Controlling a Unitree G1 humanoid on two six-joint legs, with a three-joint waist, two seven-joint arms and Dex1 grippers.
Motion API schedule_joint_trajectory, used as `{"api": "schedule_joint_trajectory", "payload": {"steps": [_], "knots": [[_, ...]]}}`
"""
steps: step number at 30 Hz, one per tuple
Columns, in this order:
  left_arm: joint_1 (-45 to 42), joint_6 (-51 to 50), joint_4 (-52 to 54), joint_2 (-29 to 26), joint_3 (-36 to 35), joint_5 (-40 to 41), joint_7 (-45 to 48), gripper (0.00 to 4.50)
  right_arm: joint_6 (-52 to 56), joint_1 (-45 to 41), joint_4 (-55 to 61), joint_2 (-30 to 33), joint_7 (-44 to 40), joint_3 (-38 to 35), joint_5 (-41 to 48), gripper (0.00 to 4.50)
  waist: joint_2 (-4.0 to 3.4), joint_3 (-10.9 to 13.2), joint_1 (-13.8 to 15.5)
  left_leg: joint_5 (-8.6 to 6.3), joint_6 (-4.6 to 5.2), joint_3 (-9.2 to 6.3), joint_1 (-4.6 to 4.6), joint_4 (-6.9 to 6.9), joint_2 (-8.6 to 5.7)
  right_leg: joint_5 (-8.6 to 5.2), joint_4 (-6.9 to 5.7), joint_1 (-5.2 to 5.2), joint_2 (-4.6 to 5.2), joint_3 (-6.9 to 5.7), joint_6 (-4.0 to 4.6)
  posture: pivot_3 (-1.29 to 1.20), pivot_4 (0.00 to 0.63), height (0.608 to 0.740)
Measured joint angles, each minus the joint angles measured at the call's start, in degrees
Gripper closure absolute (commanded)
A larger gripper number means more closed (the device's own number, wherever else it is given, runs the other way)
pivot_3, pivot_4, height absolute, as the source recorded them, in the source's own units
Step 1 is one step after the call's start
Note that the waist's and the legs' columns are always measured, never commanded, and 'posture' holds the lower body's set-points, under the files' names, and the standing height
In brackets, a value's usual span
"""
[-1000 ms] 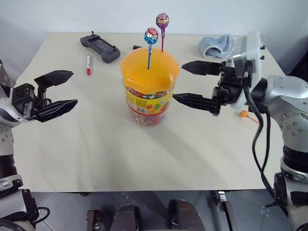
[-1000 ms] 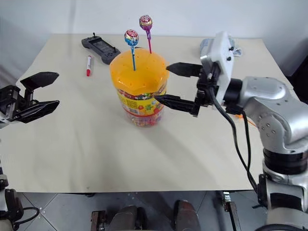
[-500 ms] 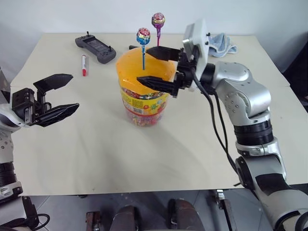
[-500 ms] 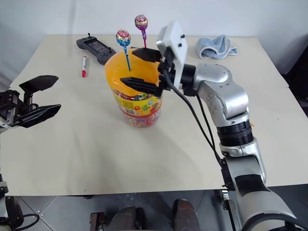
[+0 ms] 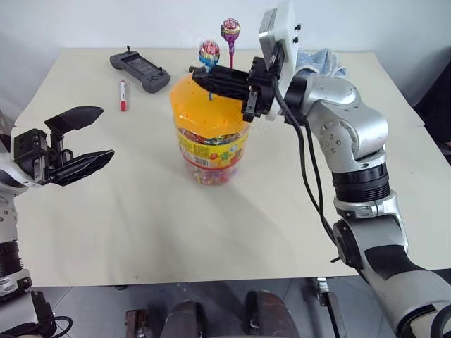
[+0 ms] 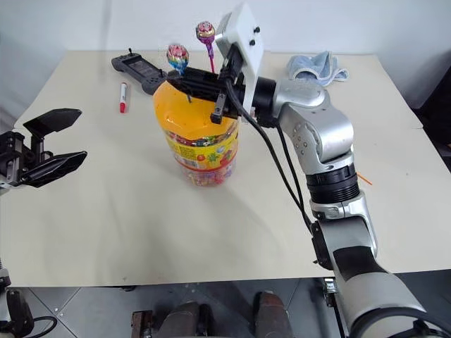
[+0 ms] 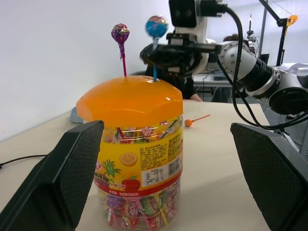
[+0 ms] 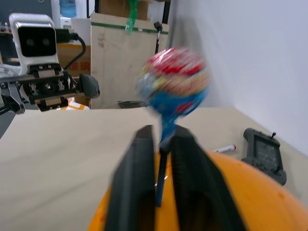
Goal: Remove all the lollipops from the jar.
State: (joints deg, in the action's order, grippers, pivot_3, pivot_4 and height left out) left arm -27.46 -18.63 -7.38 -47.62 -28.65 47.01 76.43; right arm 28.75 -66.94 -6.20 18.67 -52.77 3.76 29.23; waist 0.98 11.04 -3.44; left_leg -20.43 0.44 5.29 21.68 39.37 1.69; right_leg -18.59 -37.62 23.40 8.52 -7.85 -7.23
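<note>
Now | right gripper pinching blue lollipop stick | stick seemingly upright | left gripper spread

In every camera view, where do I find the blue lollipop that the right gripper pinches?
Left eye view: blue lollipop above the jar's orange lid, upper middle.
Right eye view, above the lid's left part.
Left wrist view, near the top, right of the purple lollipop.
Right wrist view, centre, stick between the right gripper fingers.
Shared landmark: the orange lid.
</note>
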Motion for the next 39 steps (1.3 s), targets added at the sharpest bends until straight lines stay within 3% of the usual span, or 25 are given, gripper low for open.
{"api": "schedule_joint_trajectory", "payload": {"steps": [8, 12, 14, 16, 21, 27, 33, 39], "knots": [[-1.46, 0.63, -0.35, 0.37, 0.85, -0.03, 0.72, 0.0, 3.04, -6.79, 2.02, 5.71, 1.31, -8.93, 5.54, 4.47, 0.01, 0.0, 0.09, 0.0, 0.0, 0.0, 0.0, -0.01, -0.01, 0.0, 0.01, -0.02, 0.0, 0.01, 0.0, 0.0, 0.15, 0.74], [-1.55, 0.85, -2.05, 0.38, 1.05, -0.07, 1.36, 0.0, 6.03, -7.55, 1.72, 15.22, 3.5, -11.56, 4.13, 4.47, 0.01, 0.0, 0.32, 0.0, 0.0, 0.05, 0.01, -0.07, -0.04, 0.0, 0.04, -0.01, 0.01, 0.04, 0.0, 0.0, 0.15, 0.74], [-1.66, 0.92, -2.53, 0.35, 1.46, -0.07, 1.97, 0.0, 10.43, -6.16, 2.36, 22.92, 4.77, -11.68, 2.64, 4.47, 0.01, -0.01, 0.5, 0.0, 0.0, 0.1, 0.06, -0.1, -0.04, 0.0, 0.09, -0.03, 0.01, 0.02, 0.0, 0.0, 0.15, 0.74], [-1.56, 0.99, -2.83, 0.24, 1.57, -0.11, 2.57, 0.0, 17.88, -2.49, 2.72, 31.53, 5.48, -11.99, 1.53, 4.47, 0.04, -0.02, 0.91, -0.01, 0.01, 0.18, 0.07, -0.12, -0.05, 0.0, 0.15, -0.04, 0.01, 0.03, 0.0, 0.0, 0.15, 0.74], [-2.5, 1.13, -4.33, 0.24, 2.39, -0.25, 3.19, 0.0, 24.13, 12.14, 0.95, 39.0, 7.07, -11.61, -1.92, 4.47, 0.04, -0.02, 1.07, 0.0, 0.01, 0.54, 0.07, -0.17, -0.02, 0.0, 0.38, -0.01, 0.0, 0.02, 0.0, 0.0, 0.15, 0.74], [-3.31, 1.33, -4.78, 0.39, 2.88, -0.38, 3.22, 0.0, 24.19, 27.27, -6.19, 40.78, 8.28, -10.95, -7.7, 4.47, 0.03, -0.02, 1.66, 0.0, 0.01, 0.8, 0.07, -0.18, 0.01, 0.0, 0.54, 0.05, 0.01, 0.08, -0.01, 0.0, 0.15, 0.74], [-1.99, 1.21, -4.05, 0.67, 2.67, -0.27, 3.0, 0.0, 25.69, 42.7, 3.68, 42.03, 0.36, -14.23, -2.58, 4.47, 0.03, -0.02, 1.94, 0.0, 0.01, 0.79, 0.07, -0.13, 0.03, 0.0, 0.59, 0.01, 0.0, 0.07, -0.01, 0.0, 0.15, 0.74], [1.09, 0.68, -2.27, 0.69, 1.56, -0.03, 2.08, 0.0, 25.05, 52.61, 6.72, 44.37, -2.38, -15.25, -2.63, 4.47, 0.03, -0.02, 2.41, -0.01, 0.01, 0.77, 0.08, -0.01, 0.02, 0.0, 0.6, -0.05, 0.01, 0.08, -0.01, 0.0, 0.15, 0.74]]}}
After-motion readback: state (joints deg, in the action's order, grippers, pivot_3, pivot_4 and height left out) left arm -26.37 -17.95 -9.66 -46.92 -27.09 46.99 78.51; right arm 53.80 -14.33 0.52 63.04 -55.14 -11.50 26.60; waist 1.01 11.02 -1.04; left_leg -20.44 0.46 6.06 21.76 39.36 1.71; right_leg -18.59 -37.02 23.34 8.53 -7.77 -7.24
